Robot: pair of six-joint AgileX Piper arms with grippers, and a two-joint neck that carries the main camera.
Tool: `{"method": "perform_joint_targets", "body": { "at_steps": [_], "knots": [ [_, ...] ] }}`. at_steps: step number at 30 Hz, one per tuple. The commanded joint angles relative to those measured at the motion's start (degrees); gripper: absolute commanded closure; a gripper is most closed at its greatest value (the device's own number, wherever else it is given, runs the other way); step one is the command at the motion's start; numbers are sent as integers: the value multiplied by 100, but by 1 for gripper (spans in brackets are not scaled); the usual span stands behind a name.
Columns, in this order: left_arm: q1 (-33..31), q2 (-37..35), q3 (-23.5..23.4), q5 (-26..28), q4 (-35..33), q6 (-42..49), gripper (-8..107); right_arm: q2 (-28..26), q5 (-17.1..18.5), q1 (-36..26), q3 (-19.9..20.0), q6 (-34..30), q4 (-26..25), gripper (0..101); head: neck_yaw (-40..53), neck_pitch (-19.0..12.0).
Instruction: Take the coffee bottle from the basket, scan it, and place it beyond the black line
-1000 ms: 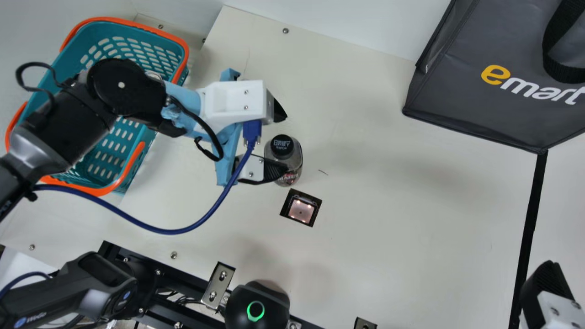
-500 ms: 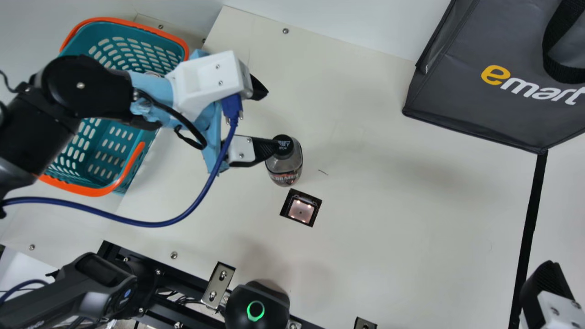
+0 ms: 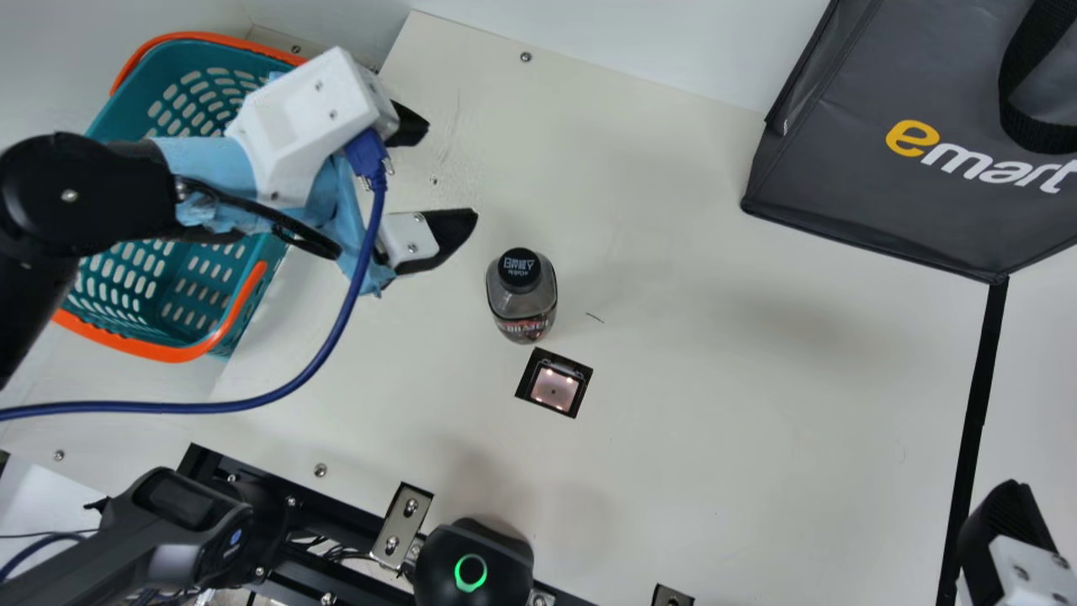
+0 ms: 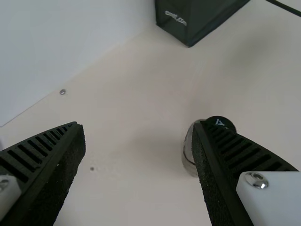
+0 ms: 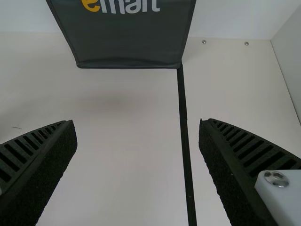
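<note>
Clear and glossy, the coffee bottle (image 3: 526, 303) looks like plastic under a matt black cap (image 3: 519, 267). Left of it, the basket (image 3: 172, 352) is smooth, softly shiny plastic. Just beside the bottle, the scanner (image 3: 554, 387) has a glassy face. Around the bottle, the worktop (image 3: 715, 438) is smooth with a faint sheen. Right of the bottle, the bag (image 3: 841, 168) resembles coated cloth; the black line (image 3: 978, 404) is matt.

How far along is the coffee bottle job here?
Done: the coffee bottle is out of the basket, upright on the table beside the scanner window. In hand: nothing; the left gripper and right gripper are open and empty. Left: placing it beyond the black line. Whether it has been scanned, I can't tell.
</note>
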Motion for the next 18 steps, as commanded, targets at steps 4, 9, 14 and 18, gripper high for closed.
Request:
{"method": "perform_joint_targets", "body": {
  "at_steps": [4, 9, 14, 18],
  "knots": [
    [100, -159, 41, -220, 219, -394, 9, 0, 0, 0, 0, 0, 0, 10, 14, -96],
    [239, -252, 56, -447, 480, -756, 9, 0, 0, 0, 0, 0, 0, 10, 14, -96],
    [336, -298, 74, -646, 741, -1104, 9, 0, 0, 0, 0, 0, 0, 10, 14, -96],
    [383, -320, 97, -764, 908, -1331, 9, 0, 0, 0, 0, 0, 0, 10, 14, -96]
  ]
}}
